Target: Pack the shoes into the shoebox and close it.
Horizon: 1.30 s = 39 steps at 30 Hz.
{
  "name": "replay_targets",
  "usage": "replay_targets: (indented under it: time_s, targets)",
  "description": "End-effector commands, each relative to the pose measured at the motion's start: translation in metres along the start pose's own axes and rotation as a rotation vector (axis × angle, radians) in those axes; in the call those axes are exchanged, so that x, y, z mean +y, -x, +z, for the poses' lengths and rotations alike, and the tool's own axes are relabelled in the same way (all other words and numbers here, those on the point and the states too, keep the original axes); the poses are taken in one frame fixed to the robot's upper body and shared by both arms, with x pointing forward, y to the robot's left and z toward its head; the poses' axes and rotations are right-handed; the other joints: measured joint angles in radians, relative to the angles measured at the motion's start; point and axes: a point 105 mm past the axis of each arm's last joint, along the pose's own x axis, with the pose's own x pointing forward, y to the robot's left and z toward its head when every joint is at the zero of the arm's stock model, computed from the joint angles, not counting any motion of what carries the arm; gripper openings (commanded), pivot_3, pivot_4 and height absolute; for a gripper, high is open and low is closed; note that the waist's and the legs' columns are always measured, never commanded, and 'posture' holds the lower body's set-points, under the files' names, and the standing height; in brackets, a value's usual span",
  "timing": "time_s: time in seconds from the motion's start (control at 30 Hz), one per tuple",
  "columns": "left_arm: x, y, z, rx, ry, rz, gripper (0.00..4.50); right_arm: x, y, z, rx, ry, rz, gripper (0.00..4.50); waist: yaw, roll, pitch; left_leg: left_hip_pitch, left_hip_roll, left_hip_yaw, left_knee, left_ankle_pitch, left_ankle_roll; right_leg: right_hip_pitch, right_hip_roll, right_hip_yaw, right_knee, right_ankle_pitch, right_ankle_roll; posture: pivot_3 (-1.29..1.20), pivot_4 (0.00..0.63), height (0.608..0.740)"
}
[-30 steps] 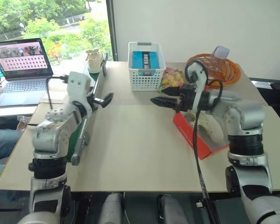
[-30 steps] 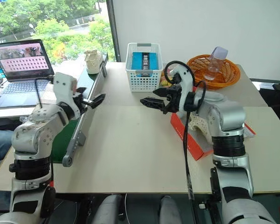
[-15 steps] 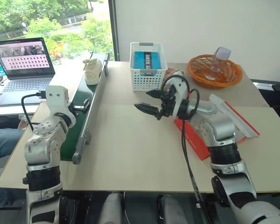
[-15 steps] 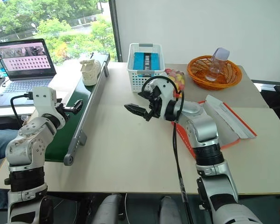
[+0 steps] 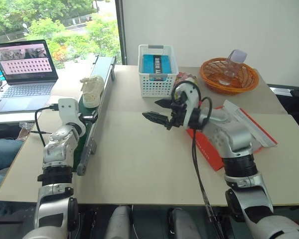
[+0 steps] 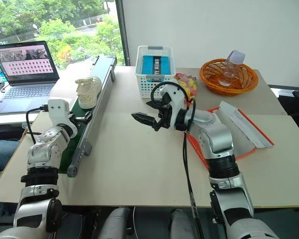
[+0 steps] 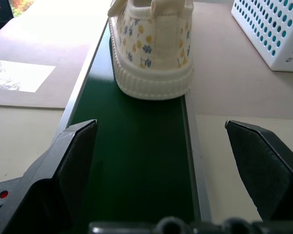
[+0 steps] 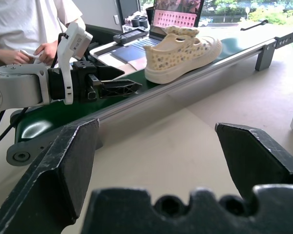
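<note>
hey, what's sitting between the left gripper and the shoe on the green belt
Nothing: in the left wrist view, bare green belt runs from the open left gripper to the shoe.

Both grippers (image 6: 142, 118) (image 5: 92, 116) apparently open.

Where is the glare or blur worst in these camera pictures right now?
Left wrist view: the tabletop behind the shoe is washed out by window light, and the near fingers are soft. Right wrist view: near fingers blurred, shoe sharp. Eye views: evenly lit.

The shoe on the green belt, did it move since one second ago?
Yes. The shoe has come along the green belt toward the robot, away from the belt's far end and closer to the open left gripper.
</note>
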Motion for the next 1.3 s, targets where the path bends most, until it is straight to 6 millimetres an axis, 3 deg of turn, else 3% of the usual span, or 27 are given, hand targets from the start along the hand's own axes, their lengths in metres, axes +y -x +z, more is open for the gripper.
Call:
replay_targets:
  time_s: [0.03,0.27,0.4,0.5,0.6,0.73,0.83,0.93,1.07,1.3]
  targets:
    - [0.0,-0.004,0.021,-0.072,-0.027,0.004,4.48,0.004,0.006,0.016,-0.051,0.021,0.006,4.5,0.0,0.0,0.0,0.0,0.0,0.0,0.0,0.0,0.0,0.0,0.0,0.0,0.0,0.0,0.0,0.0,0.15,0.735]
    - [0.002,-0.007,0.005,0.002,0.004,0.011,4.48,0.003,0.008,0.021,-0.066,0.001,0.002,4.5,0.001,0.0,0.0,0.0,0.0,0.0,0.0,0.0,0.0,0.0,0.0,0.0,0.0,0.0,0.0,0.0,0.15,0.735]
    - [0.0,-0.008,0.0,0.03,0.053,0.006,3.33,0.002,0.009,0.023,-0.064,0.006,-0.002,4.5,0.003,0.0,0.0,0.0,0.0,0.0,0.0,0.0,0.0,0.001,0.0,0.0,0.0,0.0,0.0,0.0,0.15,0.735]
    - [-0.001,-0.009,0.004,0.021,0.064,0.005,2.88,0.002,0.009,0.024,-0.063,0.01,-0.002,4.5,0.004,0.0,0.0,0.0,0.0,0.0,0.0,0.0,0.0,0.001,0.0,-0.001,0.0,0.0,0.0,0.0,0.15,0.735]
    - [-0.009,-0.009,0.025,-0.044,0.058,-0.006,2.57,0.002,0.009,0.024,-0.061,0.013,-0.002,4.5,0.005,0.0,0.0,0.0,0.0,0.0,0.0,0.0,0.0,0.001,-0.001,-0.001,0.0,0.0,-0.001,0.0,0.15,0.735]
    - [-0.046,-0.007,0.068,-0.203,0.105,-0.136,2.5,-0.002,0.012,0.04,-0.141,-0.065,-0.009,4.5,0.01,-0.001,0.0,0.0,0.0,0.0,0.0,0.0,0.0,0.001,-0.001,-0.001,0.0,0.001,-0.001,0.0,0.15,0.735]
    - [-0.096,0.0,0.084,-0.264,0.083,-0.304,2.5,-0.021,0.019,0.069,-0.335,-0.332,-0.048,4.5,0.007,-0.001,0.0,-0.003,0.0,0.0,0.0,0.0,0.0,-0.001,-0.001,-0.001,-0.001,0.001,-0.001,0.0,0.15,0.735]
    - [-0.131,0.01,0.094,-0.295,0.105,-0.415,2.5,-0.04,0.026,0.081,-0.451,-0.548,-0.091,4.5,0.01,-0.001,0.0,-0.004,0.0,0.0,0.001,0.0,0.0,-0.001,0.0,-0.001,-0.002,0.009,0.001,0.0,0.15,0.735]
    - [-0.187,0.029,0.102,-0.309,0.106,-0.599,2.5,-0.059,0.036,0.079,-0.527,-0.799,-0.143,4.5,0.004,-0.001,0.0,-0.004,0.0,0.0,0.001,0.0,0.0,0.0,0.0,-0.001,-0.003,0.008,0.001,0.0,0.15,0.735]
    - [-0.239,0.05,0.111,-0.314,0.106,-0.778,2.5,-0.064,0.042,0.065,-0.507,-0.892,-0.212,4.5,-0.014,0.0,0.0,-0.004,0.0,-0.001,0.001,0.003,0.005,0.0,0.0,-0.001,-0.002,0.005,0.007,0.0,0.15,0.735]
